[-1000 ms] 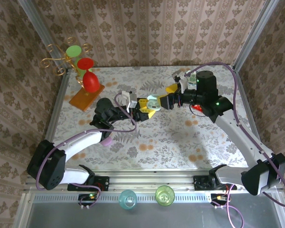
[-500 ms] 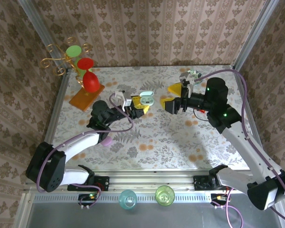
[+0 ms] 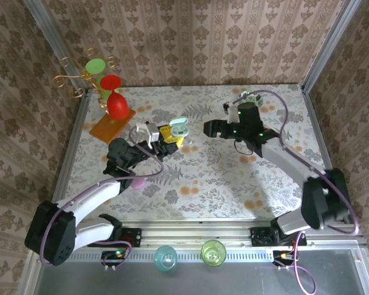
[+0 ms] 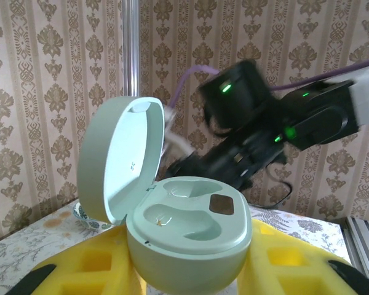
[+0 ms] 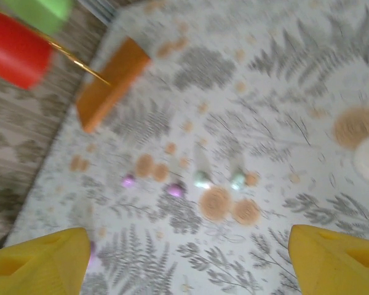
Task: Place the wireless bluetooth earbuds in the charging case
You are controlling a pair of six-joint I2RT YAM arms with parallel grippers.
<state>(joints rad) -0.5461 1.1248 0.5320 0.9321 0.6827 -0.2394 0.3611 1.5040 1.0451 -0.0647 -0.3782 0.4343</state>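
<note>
The left end effector (image 4: 184, 279) is clenched around the base of the case (image 4: 190, 236), holding it up off the desk (image 3: 234, 178) with the lid (image 4: 114, 163) swung wide. Both wells inside look empty. A second ago the right end effector (image 3: 210, 128) was nosed right up against the case, and half a second ago it had backed off to the case's right with its yellow fingers spread. Now it stands clear of the case on that same side, and its arm has swung round so that its camera looks down at the desk. Over that second the case has drifted a little to the left, in the same grip. In the right wrist view the yellow fingers (image 5: 37, 258) stand wide apart with nothing between them, so that end effector is released and empty. Beyond them the buds (image 5: 202, 179) lie loose on the desk, two pale ones side by side and two lilac ones just to their left. None is in the case, and I cannot tell how far from it they lie. I judge that the visit to the case put nothing in, that the right arm is turning to fetch a first bud, and that the whole insertion is still to do.
</note>
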